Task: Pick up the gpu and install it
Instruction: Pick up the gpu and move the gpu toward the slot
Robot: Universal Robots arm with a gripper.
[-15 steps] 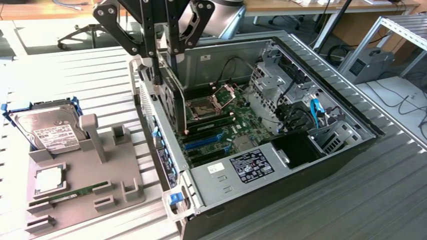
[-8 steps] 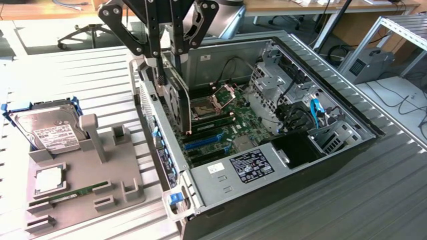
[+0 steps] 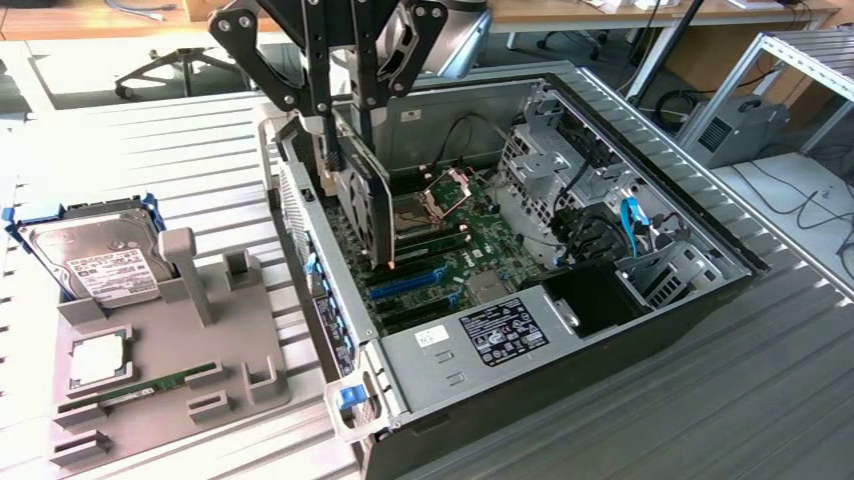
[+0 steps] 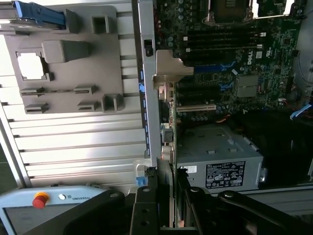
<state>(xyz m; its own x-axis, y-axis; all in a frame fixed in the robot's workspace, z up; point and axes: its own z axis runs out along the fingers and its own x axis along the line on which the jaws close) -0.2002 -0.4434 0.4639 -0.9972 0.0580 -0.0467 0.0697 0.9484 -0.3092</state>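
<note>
The gpu (image 3: pixel 363 205) is a dark flat card that hangs on edge inside the open computer case (image 3: pixel 667 200), its lower corner just above the motherboard (image 3: pixel 461 245) and the blue slots (image 3: pixel 400 285). My gripper (image 3: pixel 344 125) comes down from above and is shut on the card's upper edge. In the wrist view the gpu (image 4: pixel 168 78) is seen edge-on, with its silver bracket next to the case's rear wall and above the motherboard (image 4: pixel 230 58). There my gripper (image 4: pixel 165 200) clamps the card between its black fingers.
A grey fixture (image 3: pixel 174 350) at the exterior view's left holds a silver hard drive (image 3: pixel 100 262) and a thin green RAM stick (image 3: pixel 160 385). The power supply (image 3: pixel 501 330) sits at the case's near end. A pendant with a red button (image 4: pixel 40 198) lies by the case.
</note>
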